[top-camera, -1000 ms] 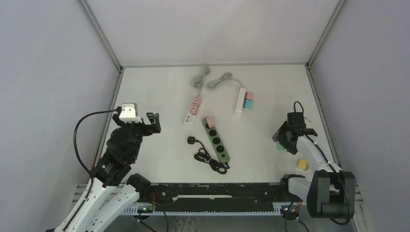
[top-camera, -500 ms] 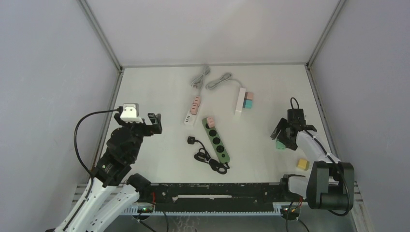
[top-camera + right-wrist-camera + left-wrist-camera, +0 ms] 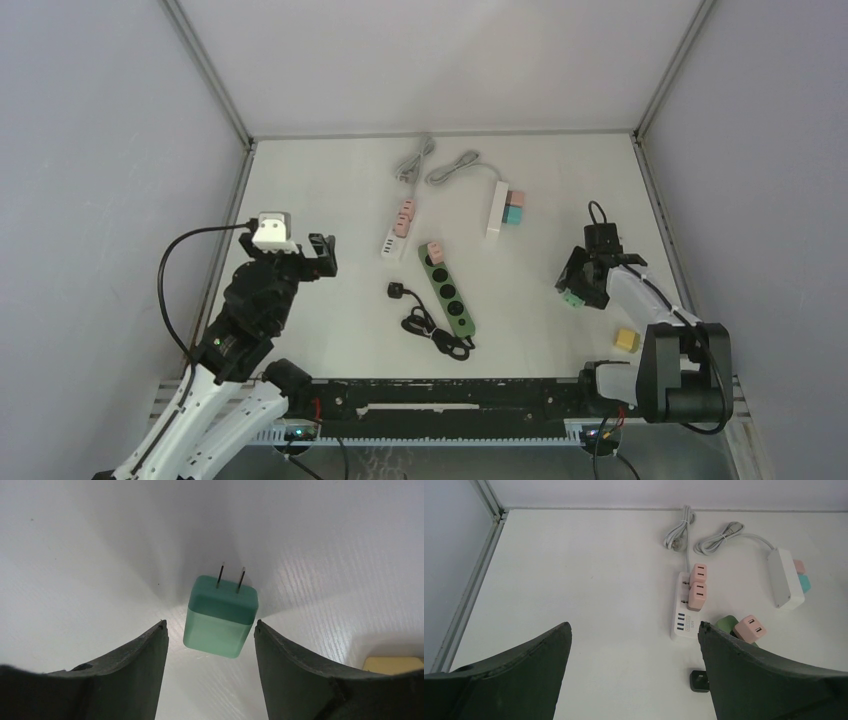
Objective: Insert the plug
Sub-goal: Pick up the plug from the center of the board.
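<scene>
The plug (image 3: 221,616) is a small teal-green block with a darker top band and a paler body. Two thin flat metal prongs stand out of one end. It lies on the white bench (image 3: 330,190) near the right edge.

No text, brand, number or sign can be read in any of the views. The white power strip (image 3: 685,611) has a tiny marking beside its USB ports, too small to make out. The faces of the green plug (image 3: 221,616) that show are plain.
</scene>
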Motion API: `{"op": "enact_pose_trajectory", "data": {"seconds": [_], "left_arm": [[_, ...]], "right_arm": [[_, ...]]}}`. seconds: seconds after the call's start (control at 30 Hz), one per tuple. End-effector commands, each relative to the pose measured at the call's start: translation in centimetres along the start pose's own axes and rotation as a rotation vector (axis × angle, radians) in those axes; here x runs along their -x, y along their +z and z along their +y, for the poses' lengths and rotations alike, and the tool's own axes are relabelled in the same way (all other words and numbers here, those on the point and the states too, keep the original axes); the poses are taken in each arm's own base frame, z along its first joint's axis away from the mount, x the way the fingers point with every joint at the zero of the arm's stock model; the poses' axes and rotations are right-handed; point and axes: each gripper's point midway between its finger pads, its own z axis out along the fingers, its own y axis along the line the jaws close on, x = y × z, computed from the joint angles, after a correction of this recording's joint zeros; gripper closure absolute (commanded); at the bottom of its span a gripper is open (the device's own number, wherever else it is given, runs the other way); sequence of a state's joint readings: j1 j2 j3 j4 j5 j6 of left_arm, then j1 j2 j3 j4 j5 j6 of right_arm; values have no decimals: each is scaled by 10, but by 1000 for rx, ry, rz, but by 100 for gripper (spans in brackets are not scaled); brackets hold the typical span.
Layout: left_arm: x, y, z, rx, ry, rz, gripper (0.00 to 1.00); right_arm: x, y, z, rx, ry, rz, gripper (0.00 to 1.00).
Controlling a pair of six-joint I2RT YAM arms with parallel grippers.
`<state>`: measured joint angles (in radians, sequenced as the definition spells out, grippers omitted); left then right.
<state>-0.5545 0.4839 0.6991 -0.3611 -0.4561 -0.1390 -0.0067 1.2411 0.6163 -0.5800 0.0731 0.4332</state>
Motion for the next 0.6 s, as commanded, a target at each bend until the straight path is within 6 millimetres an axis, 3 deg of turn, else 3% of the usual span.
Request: {"op": "enact_pose_trajectory", "data": {"seconds": [0.0,0.43,0.57], "left_arm": [[-2,3,-6,-28,4,-7,0],[-6,5,-4,-12,14,6,0],[-6,7,-4,-9,15,12,0]], "right_arm": [[20,-5,3,-22,22,-53,30],[15,1,2,-47,17,-12,37],[17,-1,3,-40,10,-23,44]]}}
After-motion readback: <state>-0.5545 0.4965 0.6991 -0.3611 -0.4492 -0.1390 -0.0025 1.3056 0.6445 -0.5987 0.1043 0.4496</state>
